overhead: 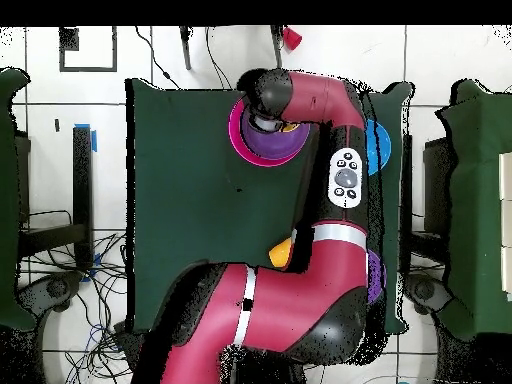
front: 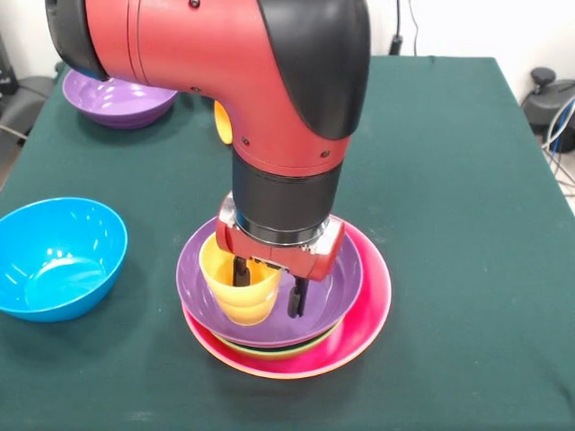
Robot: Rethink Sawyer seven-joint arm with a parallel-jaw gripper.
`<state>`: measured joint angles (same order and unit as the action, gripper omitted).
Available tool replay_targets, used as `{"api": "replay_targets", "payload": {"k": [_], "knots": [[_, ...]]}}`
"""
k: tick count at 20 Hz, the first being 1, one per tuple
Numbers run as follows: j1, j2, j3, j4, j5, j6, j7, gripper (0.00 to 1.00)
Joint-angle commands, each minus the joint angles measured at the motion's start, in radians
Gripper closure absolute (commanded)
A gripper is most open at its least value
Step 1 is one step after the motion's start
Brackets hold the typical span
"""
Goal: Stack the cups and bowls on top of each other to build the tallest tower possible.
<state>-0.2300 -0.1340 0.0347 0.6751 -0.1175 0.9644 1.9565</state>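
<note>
The tower stands at the table's near middle: a purple bowl [front: 334,285] nested over a green rim [front: 269,348] in the large pink bowl [front: 370,301]. A yellow cup [front: 235,289] sits upright inside the purple bowl, on its left side. My gripper [front: 269,283] hangs straight down over the tower, open. One finger [front: 241,271] is inside the cup and the other [front: 296,298] is outside its right wall. In the overhead view the arm covers part of the tower [overhead: 240,135]. An orange cup [front: 222,121] shows behind the arm.
A light blue bowl [front: 58,256] sits at the left edge of the table. A second purple bowl [front: 121,97] sits at the far left corner. The orange cup [overhead: 282,252] lies close beside the arm's forearm in the overhead view.
</note>
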Motion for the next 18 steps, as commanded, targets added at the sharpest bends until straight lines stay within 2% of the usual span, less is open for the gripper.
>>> {"api": "replay_targets", "payload": {"k": [1,10,15,18], "knots": [[0.008,-0.052,0.043,0.145,-0.033,0.043,-0.119,0.0],[-0.003,-0.079,0.061,0.167,-0.004,0.063,-0.096,0.0],[0.003,-0.1,0.053,0.157,-0.009,0.102,-0.103,0.0],[0.015,-0.135,0.037,0.197,0.006,0.111,-0.042,0.0]]}}
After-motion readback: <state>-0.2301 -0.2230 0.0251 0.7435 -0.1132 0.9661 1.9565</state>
